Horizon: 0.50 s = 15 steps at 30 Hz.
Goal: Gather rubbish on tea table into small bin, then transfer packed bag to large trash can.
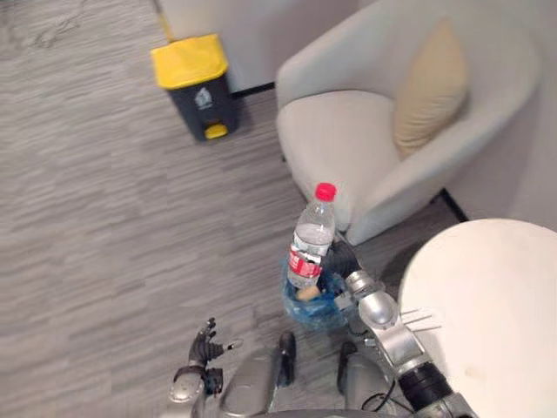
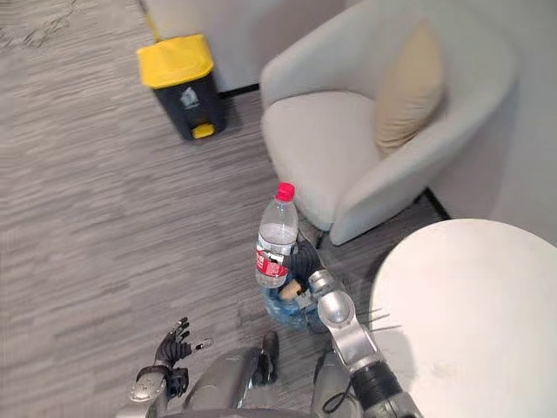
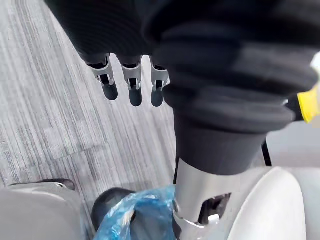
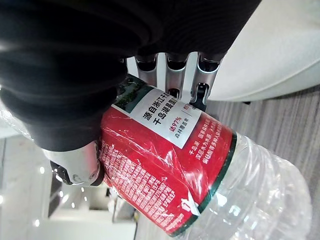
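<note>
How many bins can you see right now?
2. A yellow-lidded trash can stands on the floor left of the armchair; a small blue-bagged bin sits nearer, under the held water bottle.

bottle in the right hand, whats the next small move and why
Probably lower it slightly and open the fingers so it drops in. The right hand is curled round the bottle, which is upright with its base apparently just over the small bin, lined with a blue bag and holding a tan scrap. The left hand hangs open, low and idle.
</note>
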Tool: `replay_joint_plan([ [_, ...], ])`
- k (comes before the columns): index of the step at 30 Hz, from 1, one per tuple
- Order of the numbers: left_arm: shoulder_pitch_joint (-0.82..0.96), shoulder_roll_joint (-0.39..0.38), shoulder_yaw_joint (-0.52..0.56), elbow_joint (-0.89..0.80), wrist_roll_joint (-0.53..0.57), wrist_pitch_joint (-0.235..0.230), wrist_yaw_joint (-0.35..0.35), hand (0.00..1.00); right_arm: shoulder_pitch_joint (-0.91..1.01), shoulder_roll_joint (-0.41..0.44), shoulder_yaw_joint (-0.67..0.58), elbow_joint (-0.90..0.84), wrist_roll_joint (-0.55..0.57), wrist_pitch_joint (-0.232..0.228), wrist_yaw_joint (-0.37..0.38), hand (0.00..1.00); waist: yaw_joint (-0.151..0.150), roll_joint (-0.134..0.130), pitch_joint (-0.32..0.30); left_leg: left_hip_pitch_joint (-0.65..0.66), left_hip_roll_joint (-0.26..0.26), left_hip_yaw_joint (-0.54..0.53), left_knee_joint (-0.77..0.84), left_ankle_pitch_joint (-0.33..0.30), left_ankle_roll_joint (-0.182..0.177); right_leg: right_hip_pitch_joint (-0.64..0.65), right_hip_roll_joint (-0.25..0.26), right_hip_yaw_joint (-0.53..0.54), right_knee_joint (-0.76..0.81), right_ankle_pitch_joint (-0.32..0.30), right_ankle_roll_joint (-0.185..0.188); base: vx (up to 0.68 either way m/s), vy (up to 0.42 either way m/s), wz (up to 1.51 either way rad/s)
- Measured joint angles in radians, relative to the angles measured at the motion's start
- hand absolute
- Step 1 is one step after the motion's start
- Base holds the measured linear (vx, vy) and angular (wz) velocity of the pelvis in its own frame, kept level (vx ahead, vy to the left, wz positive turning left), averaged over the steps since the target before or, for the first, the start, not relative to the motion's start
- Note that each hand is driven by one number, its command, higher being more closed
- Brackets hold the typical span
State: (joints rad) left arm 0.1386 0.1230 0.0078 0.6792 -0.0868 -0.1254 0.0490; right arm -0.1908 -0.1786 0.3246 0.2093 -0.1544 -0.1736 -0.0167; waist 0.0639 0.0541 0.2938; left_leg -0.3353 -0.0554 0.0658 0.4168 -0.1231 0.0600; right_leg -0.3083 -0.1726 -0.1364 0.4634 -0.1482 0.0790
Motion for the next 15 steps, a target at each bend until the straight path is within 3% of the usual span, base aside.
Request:
replay_joint_plan([
  [4,-0.078,-0.001,0.027,0.003,-0.034,-0.001,0.02,0.0,-0.135,-0.03,0.009,0.072,-0.016,0.007,-0.003,1.0,0.005,0.01,0.11,-0.114,0.018,-0.015,0.051,0.011,-0.02,-0.105,0.003,-0.035,0.071,-0.007,-0.027,-0.06,-0.13,0.19],
  [8,-0.186,-0.026,0.056,0.025,-0.063,-0.012,0.049,0.0,-0.274,-0.024,0.009,0.2,-0.016,0.031,-0.038,1.0,0.01,0.011,0.138,-0.288,0.022,-0.036,0.119,0.013,-0.031,-0.27,-0.008,-0.059,0.162,-0.024,-0.048,-0.12,-0.102,0.21],
  [11,-0.258,-0.079,0.115,-0.009,-0.107,-0.017,0.071,0.0,-0.347,-0.024,0.007,0.207,-0.026,0.042,-0.086,1.0,0.006,0.018,0.159,-0.419,0.09,0.065,0.168,0.005,-0.027,-0.394,-0.038,-0.092,0.235,-0.043,-0.056,-0.12,-0.103,0.41],
  [14,-0.3,-0.104,0.134,-0.07,-0.148,-0.036,0.089,0.0,-0.432,-0.021,-0.009,0.207,-0.047,0.052,-0.116,1.0,0.012,0.017,0.189,-0.551,0.103,0.07,0.256,0.007,-0.029,-0.514,-0.062,-0.105,0.338,-0.083,-0.063,-0.15,-0.098,0.35],
  [15,-0.333,-0.122,0.154,-0.111,-0.169,-0.038,0.098,0.0,-0.488,-0.023,-0.041,0.207,-0.047,0.054,-0.138,1.0,0.03,0.018,0.205,-0.646,0.103,0.062,0.305,0.005,-0.027,-0.606,-0.076,-0.11,0.397,-0.1,-0.074,-0.11,-0.028,0.15],
])
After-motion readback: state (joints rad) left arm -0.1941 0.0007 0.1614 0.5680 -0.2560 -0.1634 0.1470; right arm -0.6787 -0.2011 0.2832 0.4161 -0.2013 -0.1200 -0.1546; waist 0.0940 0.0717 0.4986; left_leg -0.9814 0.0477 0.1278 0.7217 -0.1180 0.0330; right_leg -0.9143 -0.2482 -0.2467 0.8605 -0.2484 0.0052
